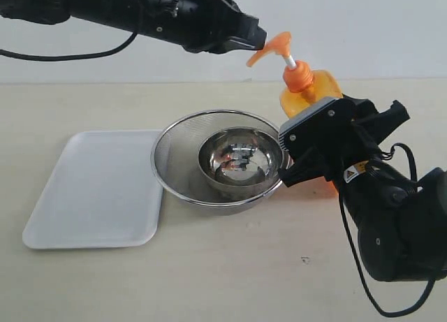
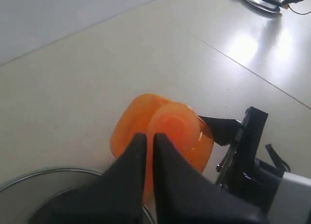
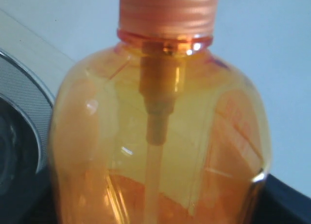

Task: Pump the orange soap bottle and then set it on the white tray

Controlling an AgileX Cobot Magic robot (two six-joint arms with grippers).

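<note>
Two black arms meet at one orange soap bottle (image 1: 312, 93), a tall clear-orange plastic bottle with an orange pump head (image 1: 274, 47) on a white stem. Seen from the exterior view, it stands just right of a round steel mesh strainer (image 1: 174, 151) with a shiny steel bowl (image 1: 241, 161) sitting in it. The bottle is well apart from the white tray (image 1: 98, 189), a flat rectangular tray with rounded corners and a low rim, lying on the pale tabletop (image 1: 230, 266) on the strainer's other side. Only this view shows the tray. The left gripper (image 1: 257, 40) reaches in from the upper left and its tip touches the pump head. The right gripper (image 1: 302, 170) is clamped around the bottle's lower body and hides most of it, so I cannot tell whether the base rests on the table. The left wrist view looks down on the bottle (image 2: 126, 122). There the left gripper (image 2: 149, 139) has its two fingers drawn together with only a slit between them, holding nothing, right over the round top of the pump head (image 2: 172, 127). One of the right gripper's black fingers (image 2: 221, 128) presses the bottle's side, and the strainer's rim (image 2: 48, 174) curves nearby. In the right wrist view the bottle (image 3: 194, 136) fills nearly everything, very close. Its ribbed collar, inner dip tube and darker orange lower part show, with the strainer's mesh (image 3: 29, 95) beside it. That gripper's own fingers barely show here.
</note>
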